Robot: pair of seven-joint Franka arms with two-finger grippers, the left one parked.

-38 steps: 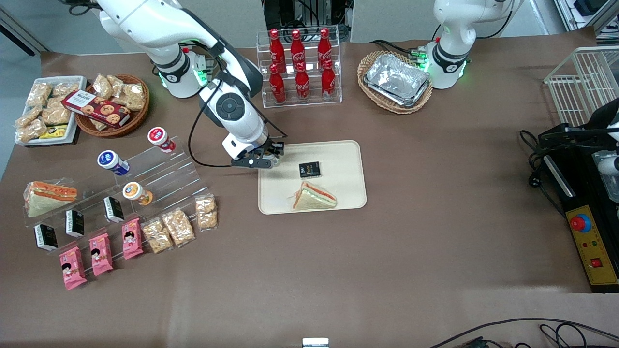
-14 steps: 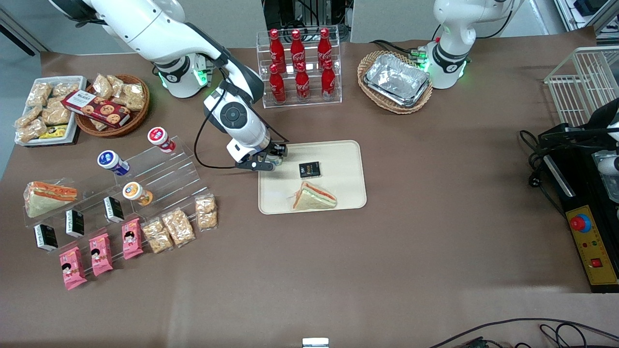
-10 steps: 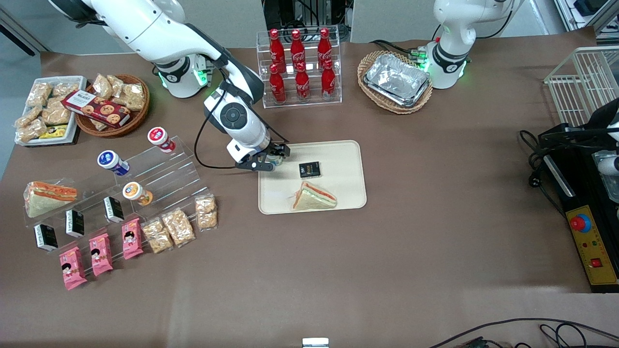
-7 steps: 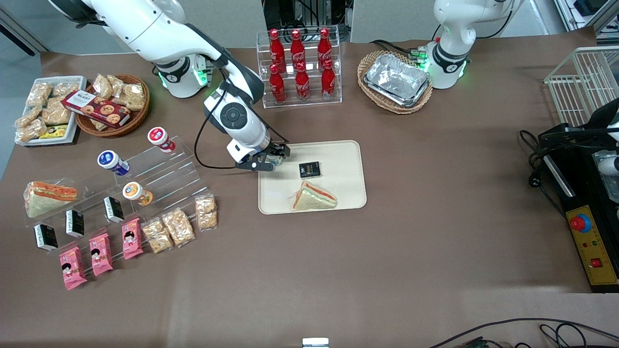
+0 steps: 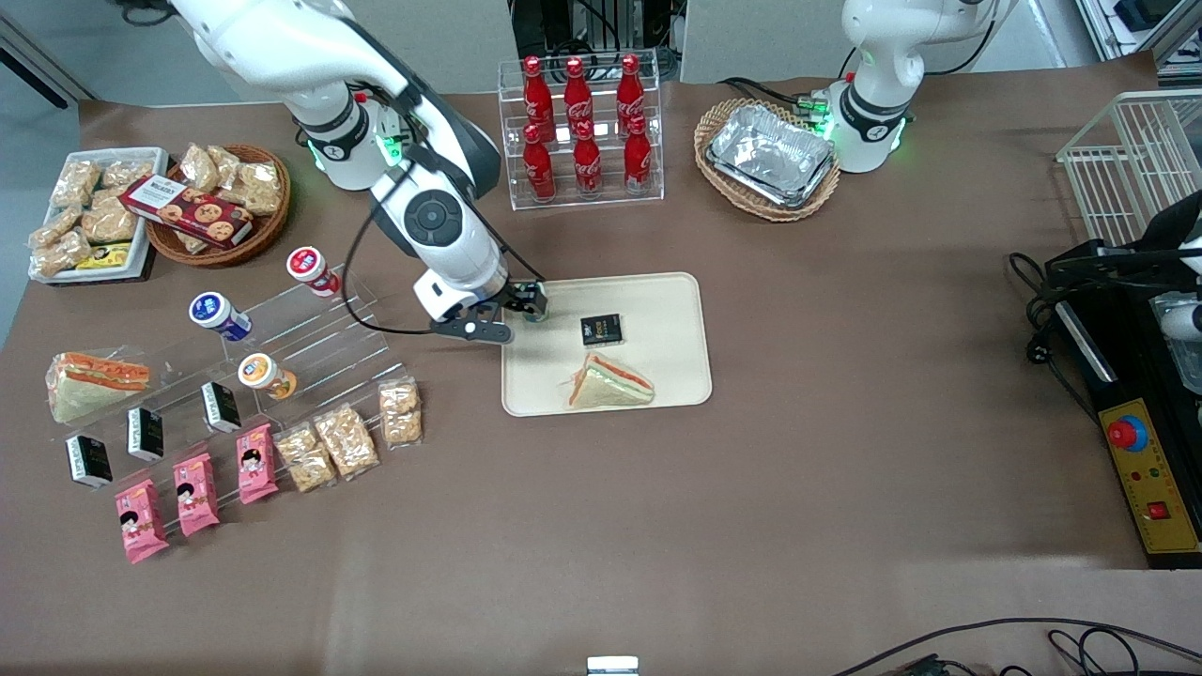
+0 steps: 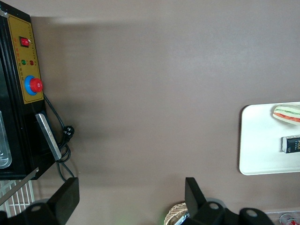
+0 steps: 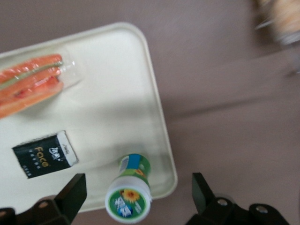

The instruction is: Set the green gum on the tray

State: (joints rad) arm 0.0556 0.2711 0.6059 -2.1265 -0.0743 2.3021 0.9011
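The gum point(image 7: 130, 194) stands upright on the tray point(image 7: 117, 79), in the corner nearest the working arm's end of the surface point(image 5: 845, 376); on the tray's face, seen from the front, that is about ten o'clock. The claw point(image 7: 136, 206) hangs above it with its fingers point(image 7: 70, 194) spread wide, touching nothing. A black packet point(image 5: 601, 330) lies near the gum on the tray, and a wrapped sandwich point(image 5: 608, 383) lies at about six o'clock, nearer the front camera.

Bright even lighting, soft shadows, wrist-view blur
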